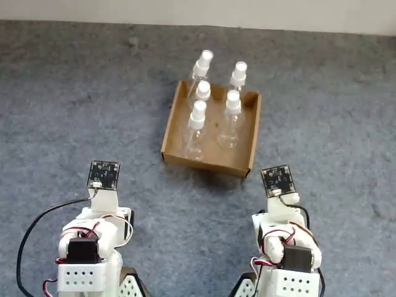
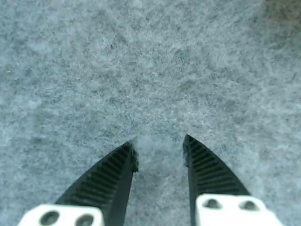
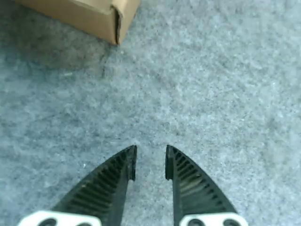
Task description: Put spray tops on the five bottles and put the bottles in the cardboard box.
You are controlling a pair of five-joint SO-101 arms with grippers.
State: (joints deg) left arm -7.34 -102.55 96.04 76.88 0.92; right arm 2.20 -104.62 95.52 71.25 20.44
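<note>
Plainly, five clear plastic bottles (image 1: 193,141) stand upright inside one shallow brown cardboard box (image 1: 207,163), and each of the five wears a white spray top (image 1: 198,115). Two bottles stand in the row closer to the near edge of the counter, and three stand behind them. The box lies on the grey felt-covered counter (image 1: 74,111), roughly midway between its left and right edges and a little toward the far edge. Two arms sit at the near edge, one on each side, both well apart from the box. The left end effector (image 2: 160,141) hangs over the felt with its two black ridged jaws apart and nothing between them. The right end effector (image 3: 150,149) is also parted, by a narrower gap, and empty. It is near the box's near right corner without touching it.
</note>
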